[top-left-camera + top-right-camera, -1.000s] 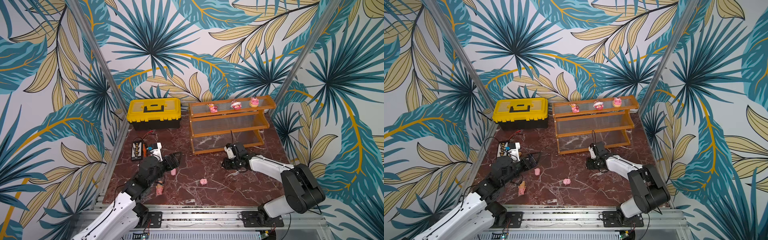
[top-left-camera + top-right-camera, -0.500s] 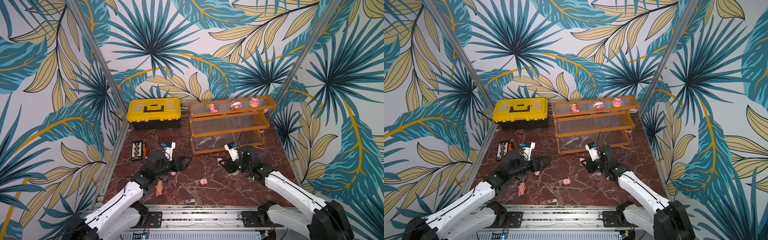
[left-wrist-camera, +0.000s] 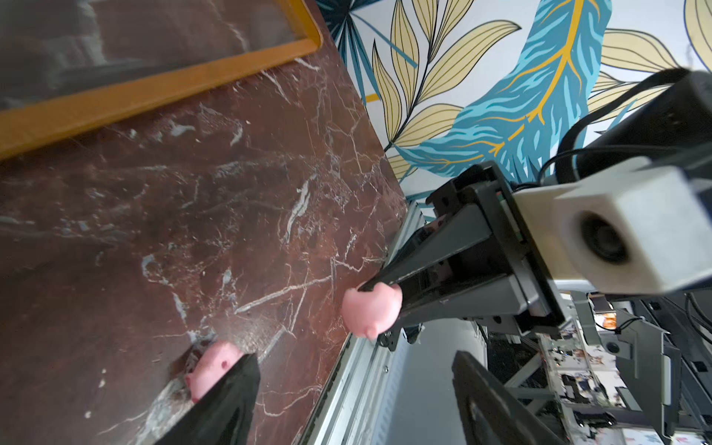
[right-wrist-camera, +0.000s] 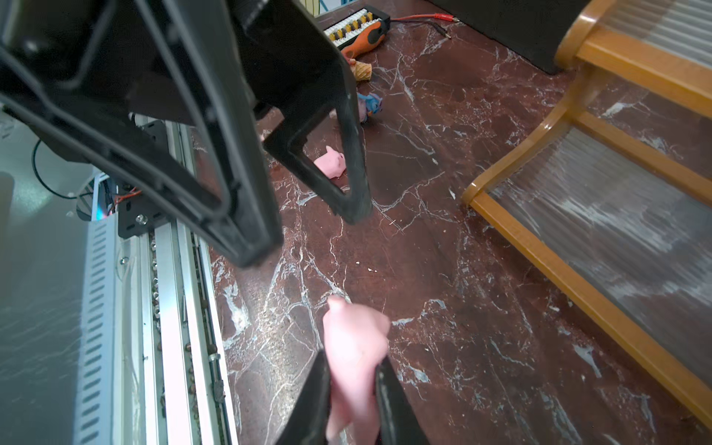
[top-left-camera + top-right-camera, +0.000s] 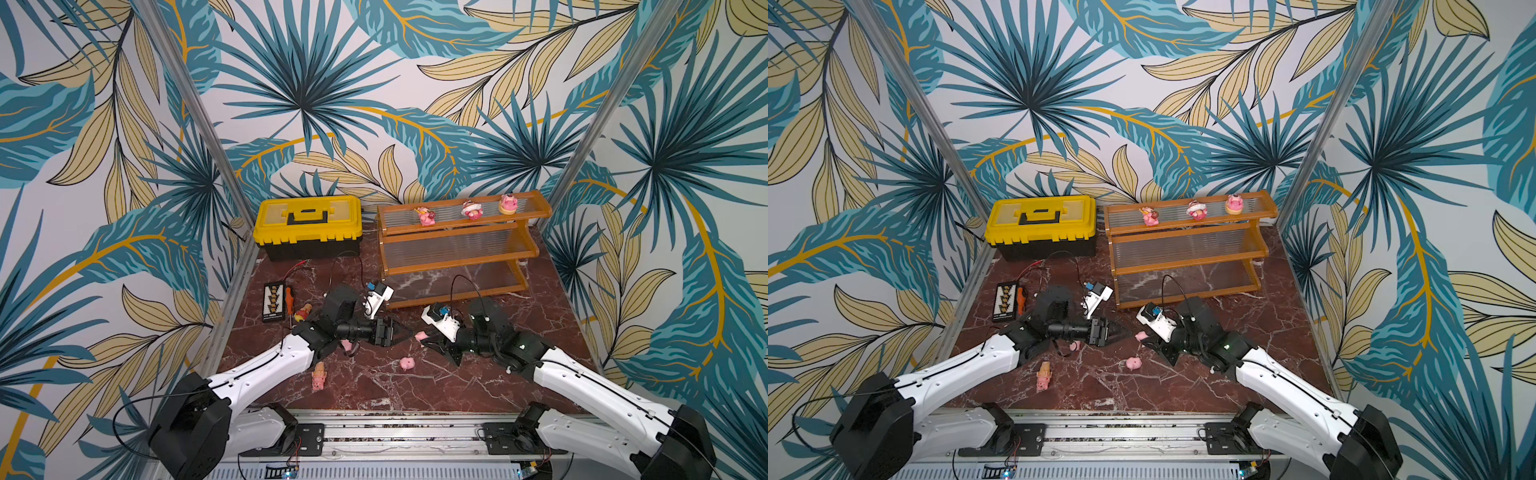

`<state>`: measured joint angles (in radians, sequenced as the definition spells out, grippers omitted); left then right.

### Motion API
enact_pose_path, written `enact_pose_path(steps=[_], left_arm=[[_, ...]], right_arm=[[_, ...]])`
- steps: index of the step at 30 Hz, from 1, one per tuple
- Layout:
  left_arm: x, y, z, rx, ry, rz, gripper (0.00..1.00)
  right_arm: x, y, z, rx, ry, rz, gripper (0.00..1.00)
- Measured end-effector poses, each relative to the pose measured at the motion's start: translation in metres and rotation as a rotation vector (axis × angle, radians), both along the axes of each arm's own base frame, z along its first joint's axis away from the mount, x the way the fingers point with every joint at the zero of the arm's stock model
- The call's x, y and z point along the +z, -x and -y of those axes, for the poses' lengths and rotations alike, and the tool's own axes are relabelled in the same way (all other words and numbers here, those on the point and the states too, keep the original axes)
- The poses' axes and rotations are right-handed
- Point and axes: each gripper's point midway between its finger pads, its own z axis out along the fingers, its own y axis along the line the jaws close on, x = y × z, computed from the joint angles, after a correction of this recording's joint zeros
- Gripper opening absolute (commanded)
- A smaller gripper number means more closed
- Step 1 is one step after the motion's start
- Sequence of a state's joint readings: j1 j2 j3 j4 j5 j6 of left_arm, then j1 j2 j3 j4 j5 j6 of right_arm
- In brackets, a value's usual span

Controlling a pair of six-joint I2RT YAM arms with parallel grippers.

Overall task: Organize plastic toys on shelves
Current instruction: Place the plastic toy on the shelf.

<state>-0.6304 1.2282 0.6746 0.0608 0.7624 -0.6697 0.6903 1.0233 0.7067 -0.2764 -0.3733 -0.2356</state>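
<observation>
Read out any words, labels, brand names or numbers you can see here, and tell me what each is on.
No text can be read in any view.
Yellow toolbox: no label shows.
Black board beside the screwdriver: markings too small to read.
Papers in the background, left wrist view: blurred.

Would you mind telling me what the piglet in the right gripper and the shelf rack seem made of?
Piglet: likely soft matte pink plastic or rubber, smooth and unshiny. Rack: apparently varnished wood frame, orange-brown with glossy highlights; clear ribbed plastic panels, tabletop visible through them.
</observation>
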Motion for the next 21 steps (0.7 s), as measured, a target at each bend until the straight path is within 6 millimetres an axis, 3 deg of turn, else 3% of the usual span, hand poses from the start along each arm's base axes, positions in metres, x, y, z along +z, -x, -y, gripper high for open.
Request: enact_pose_path(steps=[7,9,13,21], left_arm=[[-0.005,0.009,0.017,-0.053,0.013,-0.049,0.63],[-0.004,0.010,0.021,-0.066,0.024,-0.059,0.53],[0.003,0.010,0.025,-0.073,0.049,-0.064,0.51],[-0.001,0.008,0.027,-0.066,0.050,-0.107,0.33]], right_arm=[[0.009,0.003,-0.012,0.075,0.027,0.067,0.21],[0.007,0.003,-0.011,0.083,0.039,0.072,0.21],[0.005,0.004,-0.013,0.099,0.050,0.079,0.21],[0.005,0.005,-0.013,0.109,0.059,0.088,0.21]])
